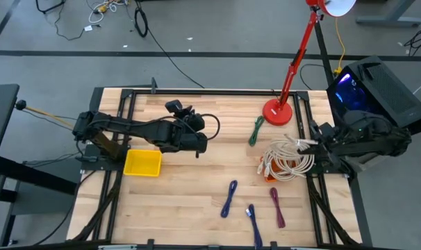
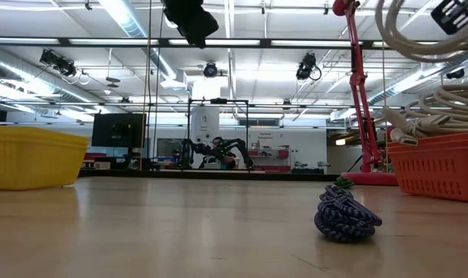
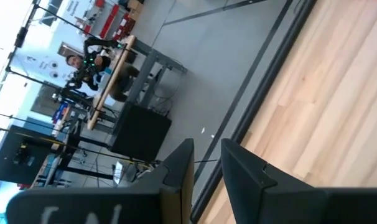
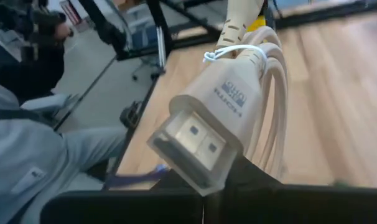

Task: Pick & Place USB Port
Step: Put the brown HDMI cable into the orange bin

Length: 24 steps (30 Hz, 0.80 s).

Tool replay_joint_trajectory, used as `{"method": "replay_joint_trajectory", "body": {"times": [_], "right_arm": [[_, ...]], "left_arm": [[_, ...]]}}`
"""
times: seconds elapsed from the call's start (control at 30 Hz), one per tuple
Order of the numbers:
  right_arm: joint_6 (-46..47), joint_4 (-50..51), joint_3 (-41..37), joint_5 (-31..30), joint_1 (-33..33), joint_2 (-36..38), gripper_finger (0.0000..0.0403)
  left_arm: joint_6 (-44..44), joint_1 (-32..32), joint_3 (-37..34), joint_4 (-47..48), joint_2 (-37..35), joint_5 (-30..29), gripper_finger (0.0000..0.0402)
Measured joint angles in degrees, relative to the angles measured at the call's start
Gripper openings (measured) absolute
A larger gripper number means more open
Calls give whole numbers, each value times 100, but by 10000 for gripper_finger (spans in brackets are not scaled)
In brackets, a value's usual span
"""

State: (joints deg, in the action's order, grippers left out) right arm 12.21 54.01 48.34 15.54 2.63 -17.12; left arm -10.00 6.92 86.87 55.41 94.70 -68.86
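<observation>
The right gripper (image 4: 207,180) is pinching a cream moulded cable plug (image 4: 204,134), its dark fingers clamped on the plug's underside so the metal-faced end with two rectangular openings is pointing outward. From the plug, the cream coiled cable (image 4: 269,93), tied with a thin white twist tie (image 4: 229,53), is trailing away. In the high view this gripper (image 1: 315,144) is sitting at the table's right edge, with the cream cable bundle (image 1: 288,160) spreading over an orange plastic basket (image 1: 267,177); the low view is showing the same basket (image 2: 439,166) heaped with cable loops (image 2: 431,108).

The plug shell is looking rigid and smooth, so it is probably the soundest place to hold. The cable behind it is likely light but springy, and its tied loops may be snagging on neighbouring coils or dragging them along; a grip on the flat faces of the shell, away from the metal mouth, seems wisest.

The left gripper (image 3: 204,171) is hanging over bare wood with its jaws standing narrowly apart and nothing between them; from above it (image 1: 196,142) is sitting near table centre, just beside a yellow rectangular plastic bin (image 1: 142,163).

Farther out, short braided cables are lying on the wood: a green one (image 1: 256,130), two blue (image 1: 229,198) (image 1: 253,217), one magenta (image 1: 277,205). A red desk lamp base (image 1: 278,111) is standing at the back.
</observation>
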Motion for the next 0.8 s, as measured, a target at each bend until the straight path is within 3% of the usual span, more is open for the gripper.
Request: {"method": "replay_joint_trajectory", "body": {"times": [0.23, 0.53, 0.8], "right_arm": [[256, 693, 0, 206, -1, 2, 9], [640, 640, -11, 695, -2, -39, 9], [770, 516, -593, 898, -1, -29, 9]], "left_arm": [[-28, 0, 0, -15, 0, 17, 85], [-111, 0, 0, -27, 0, 119, 85], [-91, -2, 0, -27, 0, 124, 85]]}}
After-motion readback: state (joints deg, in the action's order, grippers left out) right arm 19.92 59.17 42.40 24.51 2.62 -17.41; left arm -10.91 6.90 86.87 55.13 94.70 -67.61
